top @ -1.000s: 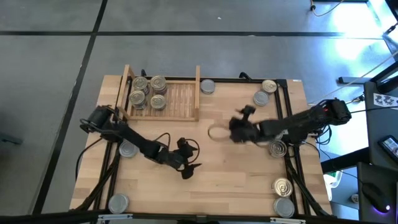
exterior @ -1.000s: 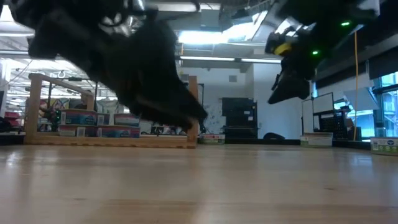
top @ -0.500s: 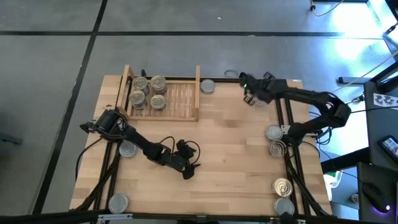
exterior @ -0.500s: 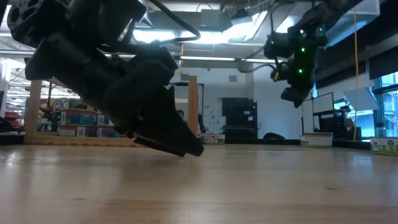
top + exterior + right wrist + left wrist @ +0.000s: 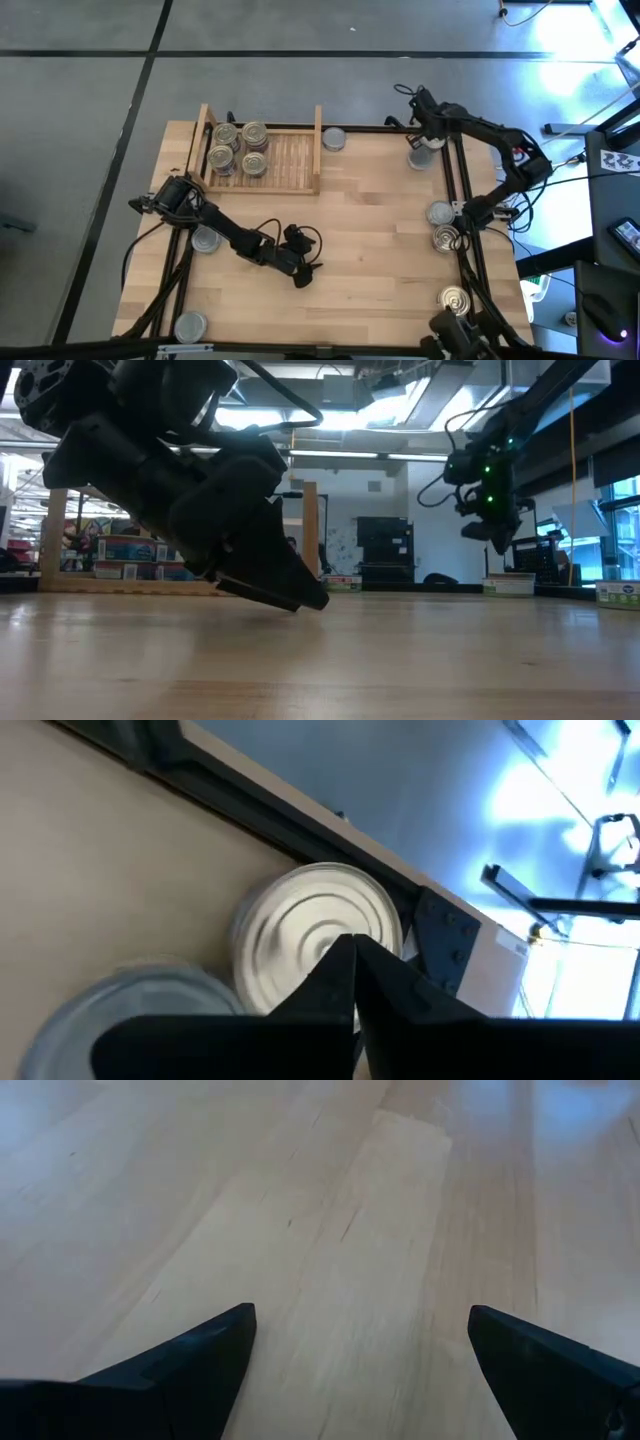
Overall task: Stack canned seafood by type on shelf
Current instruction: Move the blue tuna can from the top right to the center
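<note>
Across the pale wooden tabletop (image 5: pixel 380 240), tins (image 5: pixel 447 299) lie scattered beside grey flooring (image 5: pixel 300 80).

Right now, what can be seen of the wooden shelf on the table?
The shelf is a shallow light-wood rack with a slatted base and two upright side boards, standing at the table's far edge toward the left. Four cans sit clustered at its left end, some with golden tops; the low view shows them stacked in layers. The right part of the slats is bare. One grey-topped can sits just outside its right board. Neither hand is near it.
</note>
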Controlling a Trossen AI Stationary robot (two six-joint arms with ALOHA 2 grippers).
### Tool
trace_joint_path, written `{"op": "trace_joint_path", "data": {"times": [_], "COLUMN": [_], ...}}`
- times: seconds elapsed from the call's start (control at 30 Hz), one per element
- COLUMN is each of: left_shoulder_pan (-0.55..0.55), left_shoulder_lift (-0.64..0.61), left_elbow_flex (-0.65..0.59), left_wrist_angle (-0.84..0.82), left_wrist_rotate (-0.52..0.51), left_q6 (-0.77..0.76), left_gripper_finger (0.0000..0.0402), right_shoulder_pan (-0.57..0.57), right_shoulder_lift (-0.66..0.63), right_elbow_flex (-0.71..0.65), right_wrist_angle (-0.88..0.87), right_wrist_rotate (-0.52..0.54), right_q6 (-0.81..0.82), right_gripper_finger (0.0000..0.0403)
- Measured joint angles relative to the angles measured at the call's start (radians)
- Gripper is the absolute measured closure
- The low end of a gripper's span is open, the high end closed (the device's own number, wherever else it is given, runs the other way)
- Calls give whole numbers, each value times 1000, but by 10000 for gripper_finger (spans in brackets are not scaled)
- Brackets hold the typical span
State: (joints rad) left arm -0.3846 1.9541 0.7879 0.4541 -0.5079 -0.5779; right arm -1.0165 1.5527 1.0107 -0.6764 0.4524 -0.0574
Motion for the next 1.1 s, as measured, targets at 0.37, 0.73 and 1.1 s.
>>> {"op": "trace_joint_path", "data": {"times": [0.37, 0.73, 1.1], "left_shoulder_pan": [-1, -2, -1], "left_shoulder_lift": [0, -1, -1], "left_elbow_flex": [0, 0, 0], "left_wrist_angle": [-1, -1, -1], "left_wrist_rotate": [0, 0, -1], "left_q6": [0, 1, 0], "left_gripper_finger": [39, 39, 39], "right_shoulder_pan": [-10, 72, 356], "right_shoulder_lift": [170, 180, 177], "right_elbow_flex": [27, 30, 30], "right_wrist_angle": [-3, 59, 54], "right_wrist_rotate": [36, -36, -155], "right_q6": [26, -22, -16], "right_gripper_finger": [395, 395, 395]}}
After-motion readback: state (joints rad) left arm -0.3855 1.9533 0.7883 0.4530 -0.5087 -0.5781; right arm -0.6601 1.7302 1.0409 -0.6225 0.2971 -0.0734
